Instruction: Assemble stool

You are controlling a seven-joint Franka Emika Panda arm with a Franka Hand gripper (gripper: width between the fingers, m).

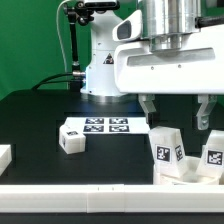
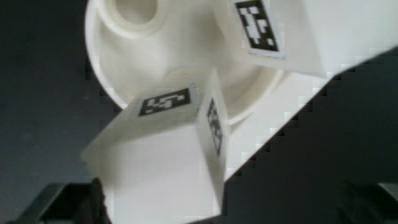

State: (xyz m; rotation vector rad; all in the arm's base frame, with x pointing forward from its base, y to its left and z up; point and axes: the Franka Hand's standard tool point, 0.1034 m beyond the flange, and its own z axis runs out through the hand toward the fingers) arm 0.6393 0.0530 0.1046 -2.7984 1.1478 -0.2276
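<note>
The seat disc (image 2: 151,45) is round and white with a hollow in the middle. It sits at the exterior view's right, near the front of the black table (image 1: 40,120), right under the gripper (image 1: 176,112). Two chunky white legs stand up from the disc. The wrist view shows this close up, but the exterior view does not. There the same heap is just white pieces (image 1: 170,152) with tags facing out, and I cannot tell which piece is which. The only marks on them are black-and-white square tags: one on one leg (image 2: 263,25) and two on the other (image 2: 166,102) — no words or letters. The gripper's two fingers (image 1: 148,108) hang spread apart above the heap, holding nothing. Only the exterior view shows the rest. A loose leg (image 1: 72,137) with its own tag stands left of the middle, just in front of the marker board (image 1: 108,125). A plain white block (image 1: 4,155) sits at the far left edge, a white rail (image 1: 90,192) runs along the front, and the arm's white base (image 1: 100,65) stands at the back by a green wall (image 1: 30,40).
</note>
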